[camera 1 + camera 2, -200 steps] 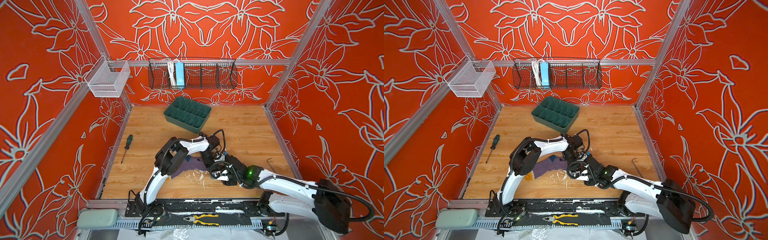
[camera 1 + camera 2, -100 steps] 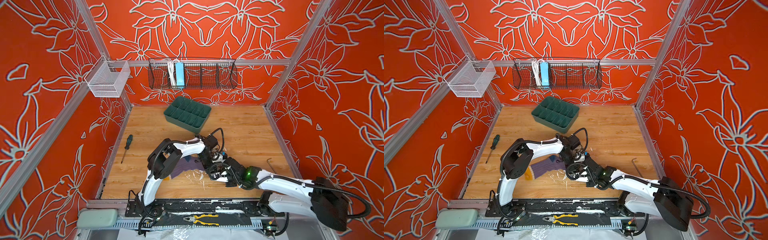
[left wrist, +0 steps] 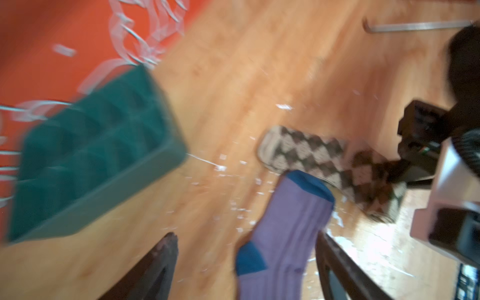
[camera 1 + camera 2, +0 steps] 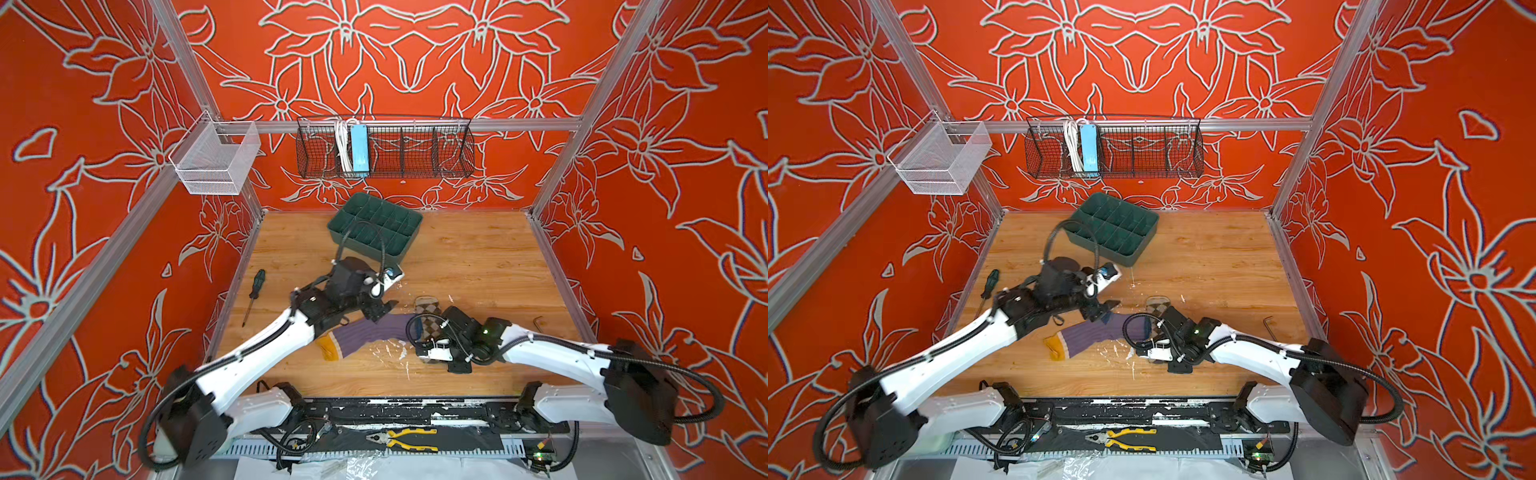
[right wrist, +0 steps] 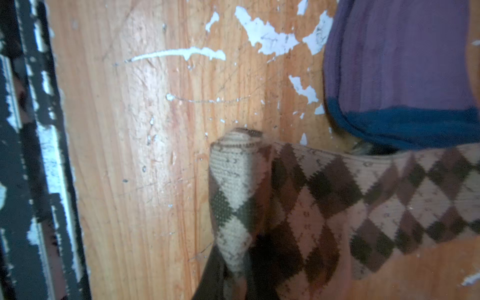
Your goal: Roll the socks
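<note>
Socks lie crossed near the front middle of the scuffed light wooden tabletop [image 4: 478, 270] in both top views. A ribbed purple sock [image 4: 365, 334] of soft fabric, mustard-yellow at the toe and teal at heel and cuff, stretches flat from left to centre. Its cuff end meets a beige argyle sock [image 4: 426, 306] patterned with brown diamonds, which runs toward the front under the right arm. The left gripper [image 4: 380, 311] hangs just above the purple sock near its heel, black fingers spread apart and holding nothing. The right gripper [image 4: 427, 359] sits low over the near end of the argyle sock, its fingers hidden here by its own body. A dark green plastic compartment tray [image 4: 409, 245] stands at the back, a dark-handled metal screwdriver [image 4: 253, 297] lies by the left wall, and a small bent metal hex key [image 4: 538, 322] lies by the right wall. From the left wrist, the two dark fingers [image 3: 166, 257] stand wide apart on either side of the purple sock [image 3: 291, 228]; they seem clear of the fabric, though the blur leaves that uncertain. The teal cuff rests on the argyle sock [image 3: 311, 153], with the green tray [image 3: 104, 197] beyond. From the right wrist, the near end of the argyle sock [image 5: 363, 197] is curled into a tight roll, and the right gripper [image 5: 235, 265] is clamped on that roll, a dark finger pressed against each side. The purple sock [image 5: 397, 59] overlaps the argyle sock's far edge with its cuff.
</note>
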